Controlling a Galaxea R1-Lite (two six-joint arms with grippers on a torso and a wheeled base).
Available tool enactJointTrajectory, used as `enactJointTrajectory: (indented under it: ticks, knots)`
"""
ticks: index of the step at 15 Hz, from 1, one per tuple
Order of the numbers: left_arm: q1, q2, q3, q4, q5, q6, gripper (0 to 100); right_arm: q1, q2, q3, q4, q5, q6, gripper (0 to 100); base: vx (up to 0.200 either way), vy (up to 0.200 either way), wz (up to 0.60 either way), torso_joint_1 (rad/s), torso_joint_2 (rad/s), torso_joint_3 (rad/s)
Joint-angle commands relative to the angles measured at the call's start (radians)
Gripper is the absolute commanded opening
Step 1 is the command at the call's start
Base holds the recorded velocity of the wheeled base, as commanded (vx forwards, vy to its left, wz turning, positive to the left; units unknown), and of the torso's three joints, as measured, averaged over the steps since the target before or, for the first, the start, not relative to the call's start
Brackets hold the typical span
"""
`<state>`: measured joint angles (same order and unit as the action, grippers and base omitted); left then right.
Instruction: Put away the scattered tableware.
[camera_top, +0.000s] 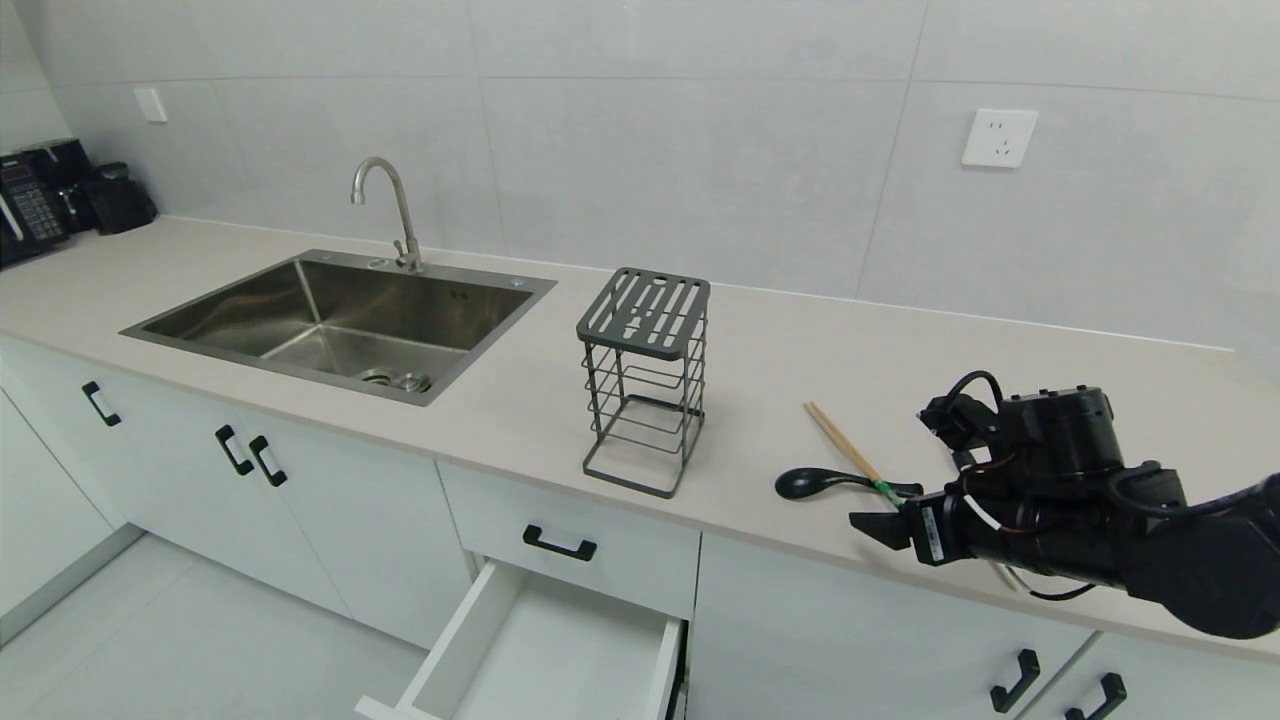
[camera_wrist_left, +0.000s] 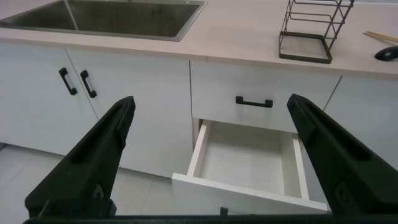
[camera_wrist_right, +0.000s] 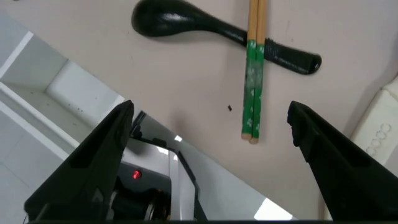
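A glossy black spoon (camera_top: 812, 483) lies near the front edge of the matte beige counter (camera_top: 800, 340) — rounded bowl toward the wire rack (camera_top: 645, 305); slim wooden chopsticks (camera_top: 840, 448), green-banded, cross its handle, angled back-left; right gripper (camera_wrist_right: 211, 168) just beside, spread wide — left gripper (camera_wrist_left: 211, 155) likewise.

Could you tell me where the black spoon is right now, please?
The black spoon lies on the counter, right of the wire rack in the head view, near the front edge, with the chopsticks lying across its handle.
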<state>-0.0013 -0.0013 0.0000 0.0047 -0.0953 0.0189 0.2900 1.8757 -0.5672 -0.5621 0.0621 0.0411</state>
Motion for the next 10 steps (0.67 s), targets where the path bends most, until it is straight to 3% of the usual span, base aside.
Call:
enactJointTrajectory:
  ticks: [1,10]
  knots:
    - [0.0,0.001,0.0,0.0,0.0,0.001,100,-0.003,0.039,-0.003,-0.015,-0.012,0.0,100,0.0,0.0,0.0,0.0,0.0,0.0]
    - [0.0,0.001,0.0,0.0,0.0,-0.001,100,-0.012,0.105,-0.025,-0.018,-0.059,0.005,100,0.0,0.0,0.0,0.0,0.0,0.0]
